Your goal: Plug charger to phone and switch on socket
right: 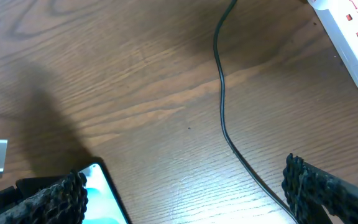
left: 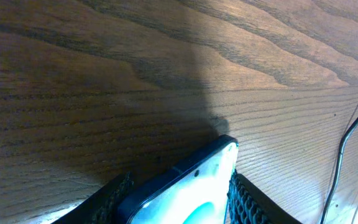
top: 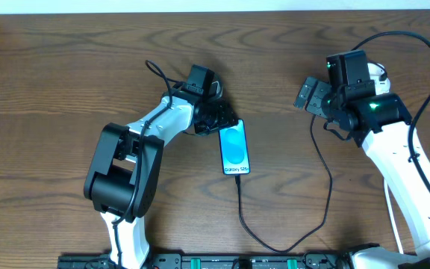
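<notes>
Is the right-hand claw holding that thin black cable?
No, the right gripper is wide open, and the charger lies loose on the table between its fingers.

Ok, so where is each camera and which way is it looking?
Overhead: above the table, looking straight down on the phone, charger, left gripper and right gripper.
Left wrist: low over the table, facing along the phone, its own fingers either side.
Right wrist: over the table, facing charger and socket, own fingers at bottom corners.
Shared: overhead and left wrist both show the phone.
</notes>
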Motion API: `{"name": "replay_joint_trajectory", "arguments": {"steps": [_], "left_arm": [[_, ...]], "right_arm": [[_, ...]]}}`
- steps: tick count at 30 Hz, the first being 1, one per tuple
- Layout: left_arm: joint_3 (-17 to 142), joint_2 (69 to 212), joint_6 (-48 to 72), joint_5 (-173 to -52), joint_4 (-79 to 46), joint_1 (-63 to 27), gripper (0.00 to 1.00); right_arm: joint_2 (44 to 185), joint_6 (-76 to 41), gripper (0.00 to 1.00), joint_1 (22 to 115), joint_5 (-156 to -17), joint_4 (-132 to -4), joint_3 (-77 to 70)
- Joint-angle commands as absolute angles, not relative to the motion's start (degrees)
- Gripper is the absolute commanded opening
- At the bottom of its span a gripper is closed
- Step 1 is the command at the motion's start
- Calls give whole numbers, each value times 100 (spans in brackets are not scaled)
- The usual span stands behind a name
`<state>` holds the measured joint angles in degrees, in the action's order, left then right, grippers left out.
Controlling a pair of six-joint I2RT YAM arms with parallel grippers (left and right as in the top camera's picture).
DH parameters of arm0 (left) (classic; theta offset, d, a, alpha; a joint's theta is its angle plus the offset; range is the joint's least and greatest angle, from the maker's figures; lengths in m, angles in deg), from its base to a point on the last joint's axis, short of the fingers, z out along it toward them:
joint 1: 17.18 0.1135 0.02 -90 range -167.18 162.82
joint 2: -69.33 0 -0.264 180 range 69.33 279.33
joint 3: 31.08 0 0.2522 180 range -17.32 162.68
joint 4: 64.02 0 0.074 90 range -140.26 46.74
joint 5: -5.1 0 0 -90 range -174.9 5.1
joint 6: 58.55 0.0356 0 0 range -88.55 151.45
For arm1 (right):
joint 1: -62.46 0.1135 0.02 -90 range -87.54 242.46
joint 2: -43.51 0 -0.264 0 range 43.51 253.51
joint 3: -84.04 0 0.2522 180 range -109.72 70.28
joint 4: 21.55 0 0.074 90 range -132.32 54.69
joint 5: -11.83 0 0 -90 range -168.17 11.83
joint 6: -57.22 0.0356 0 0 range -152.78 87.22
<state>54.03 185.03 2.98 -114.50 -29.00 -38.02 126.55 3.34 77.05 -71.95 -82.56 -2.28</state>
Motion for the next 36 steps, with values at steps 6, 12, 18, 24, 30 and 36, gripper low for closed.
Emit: {"name": "replay_joint_trajectory", "arguments": {"steps": [6, 12, 18, 24, 30, 36], "left_arm": [[5115, 18947, 337, -10471, -2734, -3760, 52], [5121, 18945, 359, -10473, -2738, -3701, 83], [5237, 18805, 457, -10476, -2646, -3391, 90], [5322, 18018, 1148, -10181, -2434, -2938, 90], [5322, 16505, 1745, -8410, -1385, -2661, 91], [5322, 15078, 1898, -7966, -603, -2650, 91]], "right_arm": [[12677, 229, 99, 7718, -7169, -8247, -182], [12677, 227, 99, 7718, -7167, -8267, -182], [12677, 227, 99, 7718, -7167, -8278, -182], [12677, 225, 99, 7718, -7167, -8284, -182], [12677, 229, 99, 7718, -7167, -8300, -182], [12677, 231, 99, 7718, -7167, -8254, -182]]}}
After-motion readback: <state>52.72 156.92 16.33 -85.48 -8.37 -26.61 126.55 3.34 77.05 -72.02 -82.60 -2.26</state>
